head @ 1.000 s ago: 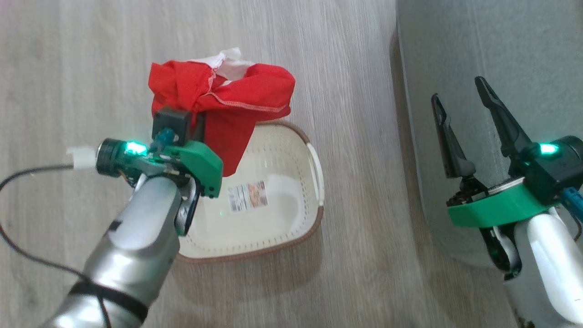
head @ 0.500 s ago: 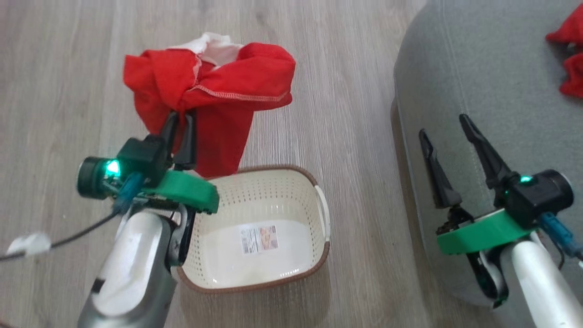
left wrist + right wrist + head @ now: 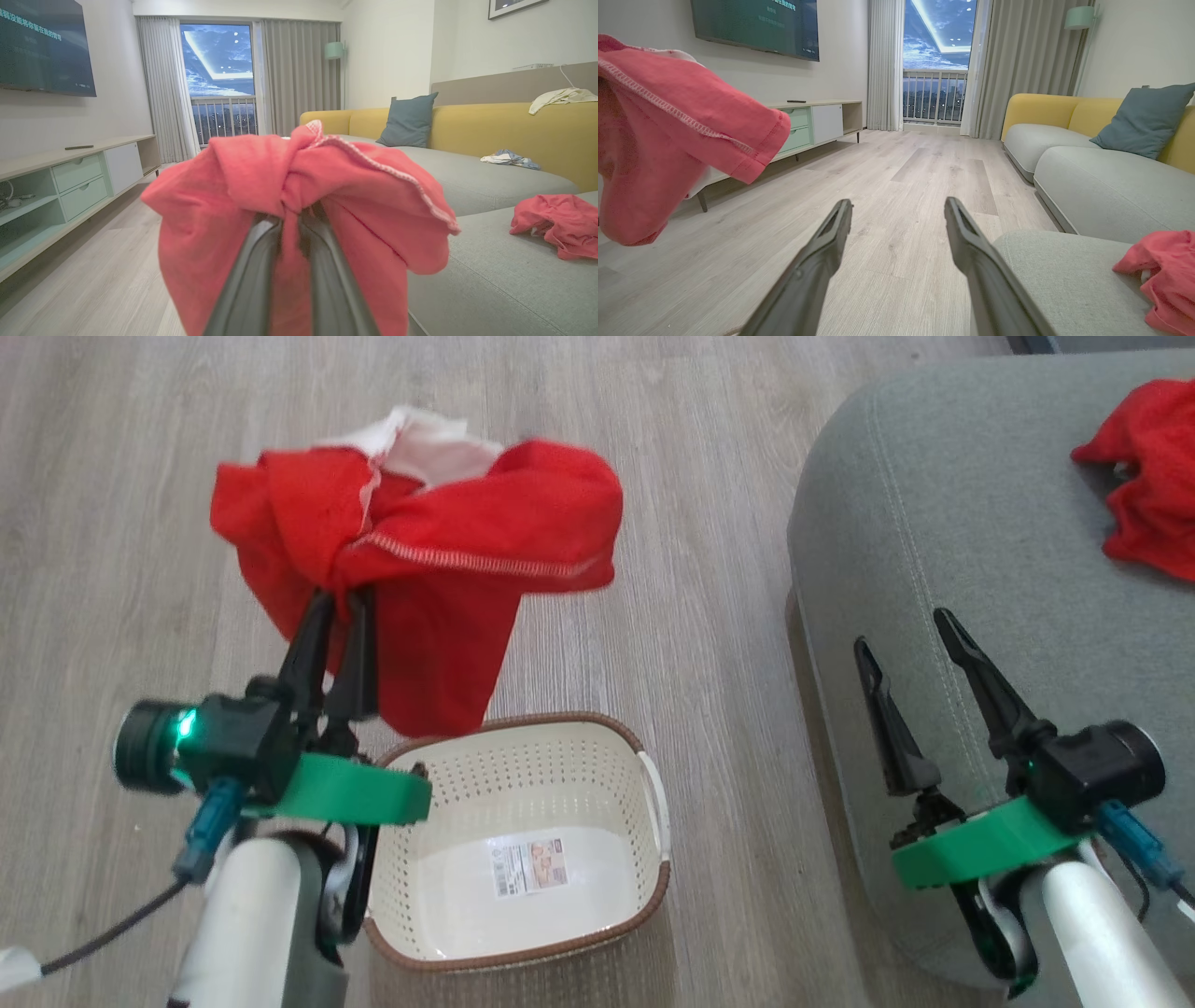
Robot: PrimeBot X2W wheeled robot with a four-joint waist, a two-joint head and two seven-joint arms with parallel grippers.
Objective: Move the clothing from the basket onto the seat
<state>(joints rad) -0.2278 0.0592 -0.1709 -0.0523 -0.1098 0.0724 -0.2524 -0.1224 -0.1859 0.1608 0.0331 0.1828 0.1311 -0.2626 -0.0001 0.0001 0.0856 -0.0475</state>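
Note:
My left gripper [image 3: 341, 602] is shut on a red garment [image 3: 439, 560] with white hem stitching, held up in the air above and behind the cream basket [image 3: 653, 887]. In the left wrist view the same red garment [image 3: 299, 186] drapes over my closed fingers [image 3: 247, 280]. The basket stands on the floor with just a paper label [image 3: 530, 866] on its bottom. My right gripper [image 3: 906, 630] hangs open over the left edge of the grey-green seat [image 3: 934, 523], holding nothing. Another red garment [image 3: 1144, 476] lies on the seat at the far right.
Pale wood floor [image 3: 709, 523] surrounds the basket. The wrist views show a TV cabinet [image 3: 817, 123] along the left wall, a yellow-backed sofa [image 3: 504, 126] with a blue cushion [image 3: 407, 119], and small cloths on it.
The head camera has tilted, bringing more of the seat and its red garment into view. My left gripper has lifted the held garment higher, clear of the basket. The right gripper stays open.

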